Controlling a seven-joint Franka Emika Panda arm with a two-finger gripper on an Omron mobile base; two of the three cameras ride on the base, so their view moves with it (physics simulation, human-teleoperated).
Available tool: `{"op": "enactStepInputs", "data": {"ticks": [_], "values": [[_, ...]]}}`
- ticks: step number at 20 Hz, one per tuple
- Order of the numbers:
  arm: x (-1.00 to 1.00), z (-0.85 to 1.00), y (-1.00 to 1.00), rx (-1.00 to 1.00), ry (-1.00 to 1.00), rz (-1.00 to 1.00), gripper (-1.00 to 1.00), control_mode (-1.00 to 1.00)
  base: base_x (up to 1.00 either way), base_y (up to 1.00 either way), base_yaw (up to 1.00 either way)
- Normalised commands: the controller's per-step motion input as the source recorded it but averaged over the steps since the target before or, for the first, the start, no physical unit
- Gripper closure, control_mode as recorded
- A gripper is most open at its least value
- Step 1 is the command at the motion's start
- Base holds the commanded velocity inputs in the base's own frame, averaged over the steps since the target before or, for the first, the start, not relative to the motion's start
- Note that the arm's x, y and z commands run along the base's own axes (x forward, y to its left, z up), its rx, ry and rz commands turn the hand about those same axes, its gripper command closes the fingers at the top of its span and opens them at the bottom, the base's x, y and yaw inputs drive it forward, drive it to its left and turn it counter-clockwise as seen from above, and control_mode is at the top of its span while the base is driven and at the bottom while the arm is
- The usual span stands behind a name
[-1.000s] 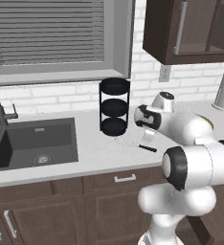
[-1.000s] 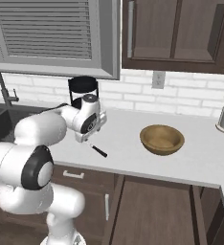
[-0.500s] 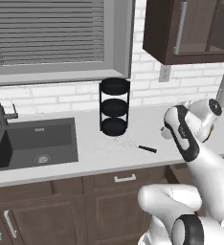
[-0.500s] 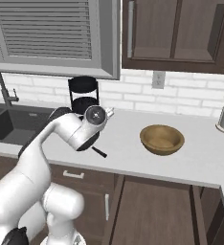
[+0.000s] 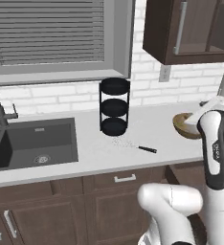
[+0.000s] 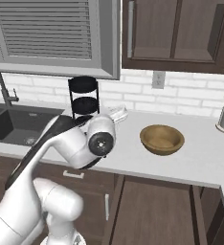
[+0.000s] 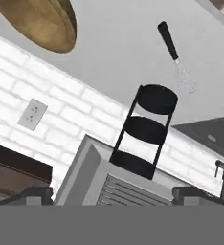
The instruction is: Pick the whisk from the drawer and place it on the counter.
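The whisk lies flat on the bench, just in front of the black three-tier rack, wire head toward the rack and black handle pointing right. It sits exactly where it did a second ago, nothing touching it.

The arm, though, has swung well away! A second back the hand hung right over the whisk beside the rack; half a second back it had pulled off to the right; now the forearm rears up at the right edge of the left base view, in front of the wooden bowl. From the right base view the elbow bulks large in the foreground.

The gripper is up in the air with its jaws spread wide and nothing between them. The hand view is rolled over: the whisk, the rack and the bowl all sit far off.

The sink lies to the left.
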Motion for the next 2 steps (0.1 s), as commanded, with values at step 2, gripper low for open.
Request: {"op": "enactStepInputs", "data": {"ticks": [2], "values": [[-0.52,1.00,-0.08,0.11,-0.24,-0.11,-1.00,-1.00,0.00,0.00,0.00]]}}
